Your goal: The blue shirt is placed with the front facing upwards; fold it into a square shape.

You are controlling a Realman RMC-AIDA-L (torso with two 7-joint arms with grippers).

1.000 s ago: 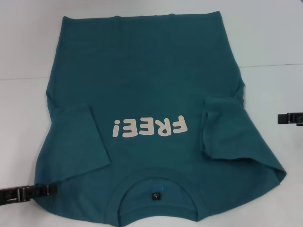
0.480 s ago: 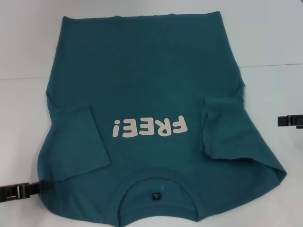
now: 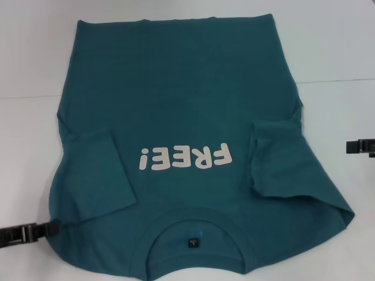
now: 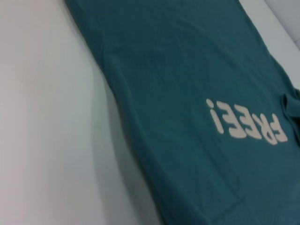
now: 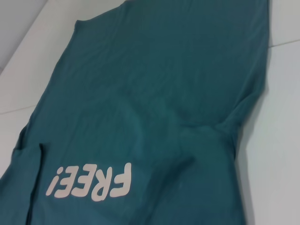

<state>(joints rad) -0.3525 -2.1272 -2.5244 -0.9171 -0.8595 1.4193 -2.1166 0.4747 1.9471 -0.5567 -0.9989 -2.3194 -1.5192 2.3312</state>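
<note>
Over the last second my left gripper (image 3: pixel 50 227) has slid back from the shirt's (image 3: pixel 181 93) shoulder edge to just touch its corner, and the right gripper (image 3: pixel 351 146) has stayed at the desk's (image 3: pixel 334 52) far right, well apart from the cloth; I judge both sleeve folds done and the left arm backing out. Whether either set of fingers is parted I cannot tell. The shirt lies flat on the desk, front up, collar (image 3: pixel 193 225) nearest me, both sleeves turned inward beside the lettering (image 3: pixel 183 158).
</note>
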